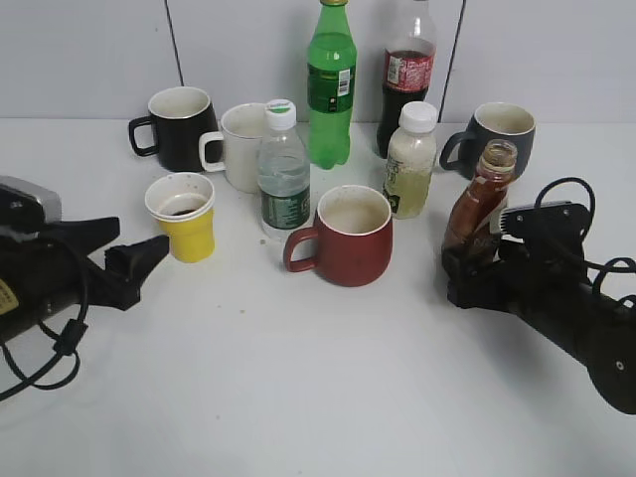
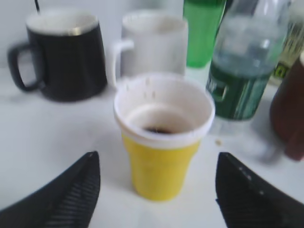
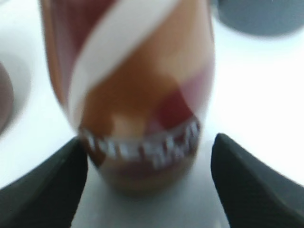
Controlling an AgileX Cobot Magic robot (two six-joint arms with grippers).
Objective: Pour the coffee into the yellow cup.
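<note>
The yellow cup (image 1: 184,216) with a white rim stands upright at the left and holds some dark coffee; it fills the middle of the left wrist view (image 2: 161,142). My left gripper (image 1: 149,253) is open and empty, just short of the cup, with a finger on either side (image 2: 156,190). The brown coffee bottle (image 1: 479,202), cap off, stands upright at the right. My right gripper (image 1: 462,273) is open around its base without touching it (image 3: 149,166). The bottle (image 3: 133,80) shows blurred in the right wrist view.
Behind stand a black mug (image 1: 179,127), a white mug (image 1: 241,146), a water bottle (image 1: 283,174), a green bottle (image 1: 331,84), a cola bottle (image 1: 405,70), a pale juice bottle (image 1: 410,161) and a grey mug (image 1: 497,134). A red mug (image 1: 348,236) stands in the middle.
</note>
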